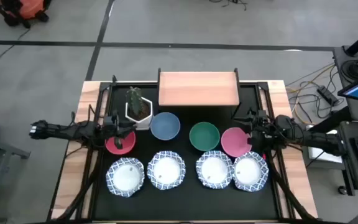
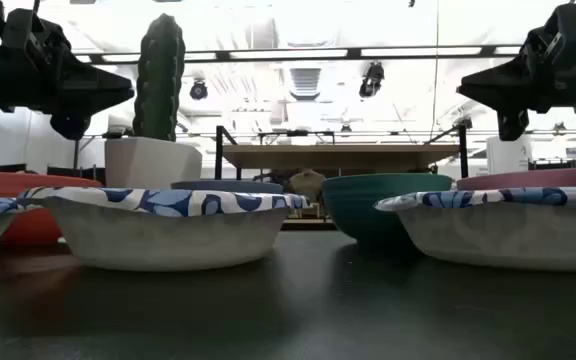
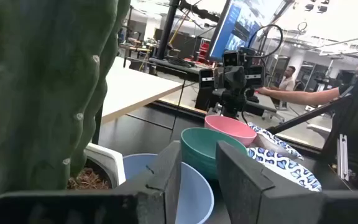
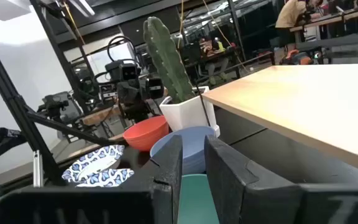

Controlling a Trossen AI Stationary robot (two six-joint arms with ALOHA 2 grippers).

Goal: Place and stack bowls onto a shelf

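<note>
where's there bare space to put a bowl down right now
The shelf top is bare end to end. The dark table has a free strip below the patterned bowls, and a smaller patch between the shelf and the green bowl. The two bowl rows and the cactus pot corner are crowded.

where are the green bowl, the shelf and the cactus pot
green bowl (image 1: pixel 204 136): high view, middle of its inside.
shelf (image 1: pixel 197 88): high view, middle of its bare wooden top.
cactus pot (image 1: pixel 143 114): high view, white rim beside the plant.
</note>
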